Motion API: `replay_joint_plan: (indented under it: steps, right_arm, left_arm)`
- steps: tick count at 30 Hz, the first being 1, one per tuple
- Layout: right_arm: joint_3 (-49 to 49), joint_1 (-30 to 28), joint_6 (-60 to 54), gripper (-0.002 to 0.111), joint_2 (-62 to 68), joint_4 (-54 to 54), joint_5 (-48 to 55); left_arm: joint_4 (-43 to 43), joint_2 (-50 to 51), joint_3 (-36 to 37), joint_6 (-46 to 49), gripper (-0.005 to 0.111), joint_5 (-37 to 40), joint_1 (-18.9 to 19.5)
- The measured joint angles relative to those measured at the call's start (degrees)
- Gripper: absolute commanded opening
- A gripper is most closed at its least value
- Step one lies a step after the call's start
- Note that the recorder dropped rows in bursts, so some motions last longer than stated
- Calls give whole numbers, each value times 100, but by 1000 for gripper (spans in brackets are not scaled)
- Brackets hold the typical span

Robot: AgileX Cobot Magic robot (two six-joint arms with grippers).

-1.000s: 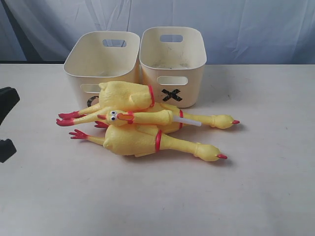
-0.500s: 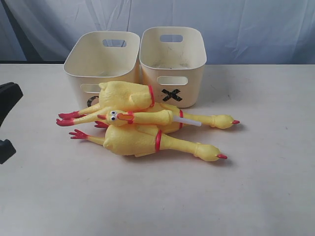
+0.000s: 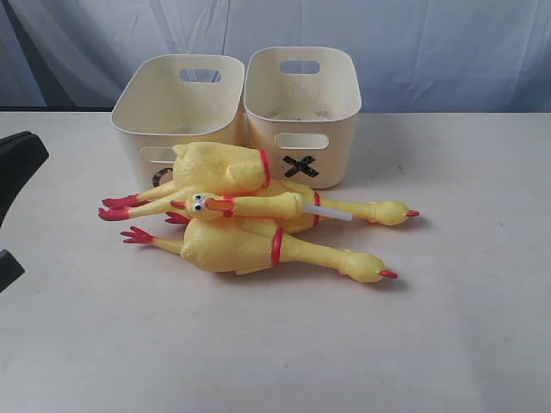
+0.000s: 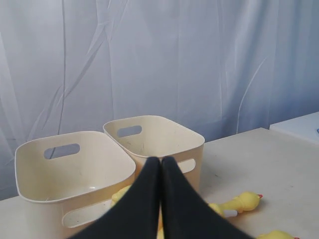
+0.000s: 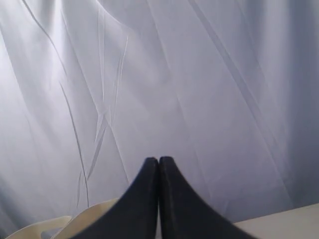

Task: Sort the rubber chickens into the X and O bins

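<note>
Four yellow rubber chickens lie piled in front of two cream bins. One large chicken (image 3: pixel 219 168) rests against the left bin (image 3: pixel 138 116) and hides most of its black mark. The small slim chicken (image 3: pixel 250 206) lies on top of the pile. A second large chicken (image 3: pixel 258 249) lies nearest, and the head (image 3: pixel 383 212) of a third sticks out to the right. The right bin (image 3: pixel 344 138) bears a black X (image 3: pixel 300 167). My left gripper (image 4: pixel 160 160) is shut and empty, held above the table short of the bins. My right gripper (image 5: pixel 159 159) is shut, empty and faces the curtain.
A pale curtain (image 3: pixel 413 43) hangs behind the table. Black parts of the left arm (image 3: pixel 19 163) show at the left edge of the exterior view. A bin rim (image 5: pixel 94 211) shows low in the right wrist view. A white box corner (image 4: pixel 299 124) stands beyond the bins.
The black parts of the left arm at the left edge of the exterior view have moved up and a little inward. The chickens and bins have not moved.
</note>
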Motion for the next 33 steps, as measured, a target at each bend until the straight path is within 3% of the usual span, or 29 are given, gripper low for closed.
replay_joint_plan:
  steps: [8,12,19,22,28,33]
  right_arm:
    - [0,0,989,0,0,10,-66]
    - [0,0,2009,0,0,10,308]
    - [-375,0,2312,0,0,-64,1094]
    - [-646,0,2328,0,-10,-164,1585]
    - [-1237,0,2195,0,211,-337,2566]
    - [-1752,0,1118,0,724,52,3485]
  left_arm:
    - [8,0,0,0,0,-180,0]
    - [21,0,0,0,0,-424,0]
    - [113,0,-41,0,0,-287,0]
    - [515,0,-228,-305,0,97,0]
    - [1933,0,-789,-1808,0,683,0]
    - [2808,0,-1020,-2503,0,774,0]
